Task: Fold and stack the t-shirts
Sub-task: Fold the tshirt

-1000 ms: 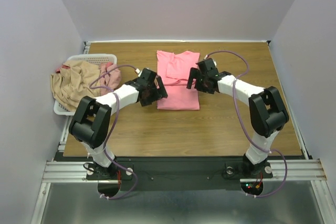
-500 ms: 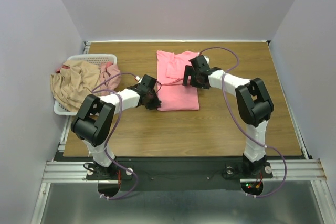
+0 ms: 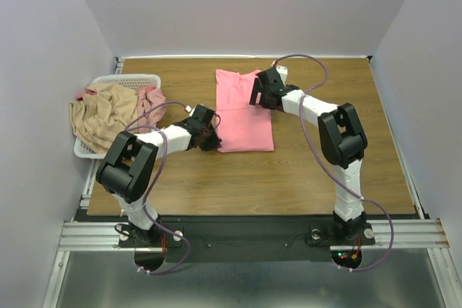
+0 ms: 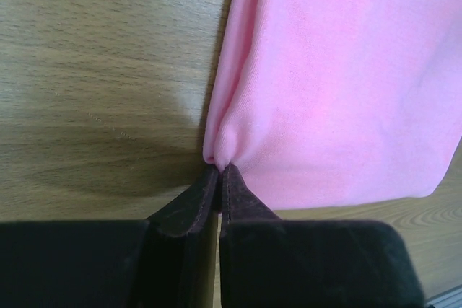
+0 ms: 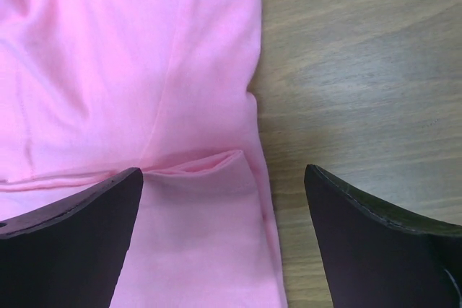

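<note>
Top external shows me the salmon shirt (image 3: 244, 117) lying folded flat on the table (image 3: 325, 185), with the basket (image 3: 133, 78) well to its left holding the tan shirt (image 3: 101, 110), which spills over the rim, and the dusty-pink shirt (image 3: 150, 99). My left gripper (image 4: 219, 172) is clenched on the salmon shirt's left edge near its near corner, cloth puckering at the fingertips. My right gripper (image 5: 224, 174) hangs with jaws spread wide over that shirt's right edge, by a tucked sleeve fold.
</note>
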Robot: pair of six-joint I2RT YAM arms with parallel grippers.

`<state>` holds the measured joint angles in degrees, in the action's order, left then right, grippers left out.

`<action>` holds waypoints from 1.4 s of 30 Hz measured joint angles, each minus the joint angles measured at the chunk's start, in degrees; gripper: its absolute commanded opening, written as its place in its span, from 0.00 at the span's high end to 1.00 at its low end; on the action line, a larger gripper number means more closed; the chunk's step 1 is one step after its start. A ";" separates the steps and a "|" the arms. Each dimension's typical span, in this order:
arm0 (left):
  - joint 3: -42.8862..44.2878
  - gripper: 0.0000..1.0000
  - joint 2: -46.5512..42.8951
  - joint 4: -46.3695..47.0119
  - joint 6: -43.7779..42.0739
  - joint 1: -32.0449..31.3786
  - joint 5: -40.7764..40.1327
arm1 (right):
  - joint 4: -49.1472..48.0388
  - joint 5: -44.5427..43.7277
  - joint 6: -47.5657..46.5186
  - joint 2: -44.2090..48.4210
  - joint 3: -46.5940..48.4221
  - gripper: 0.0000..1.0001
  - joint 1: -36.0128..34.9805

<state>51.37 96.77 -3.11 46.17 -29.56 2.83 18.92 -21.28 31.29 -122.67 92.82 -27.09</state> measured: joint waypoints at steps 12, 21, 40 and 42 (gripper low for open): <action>-4.72 0.84 -3.52 2.62 0.74 0.02 0.13 | -1.07 14.01 2.95 27.15 -31.39 0.02 0.00; -8.74 0.80 -6.67 4.20 1.29 -0.02 0.48 | -3.39 26.32 6.10 32.57 -42.75 0.14 0.00; -11.37 0.86 -9.01 5.07 1.38 -0.76 1.03 | -10.54 32.06 10.05 30.34 -46.93 0.77 -0.39; -11.89 1.00 -9.20 5.38 1.55 -0.72 1.44 | -10.82 32.04 10.27 30.12 -46.93 0.89 -0.37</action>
<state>39.48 87.57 2.26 47.72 -30.28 4.27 8.10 10.76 41.56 -92.55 45.89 -27.46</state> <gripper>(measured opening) 0.155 0.243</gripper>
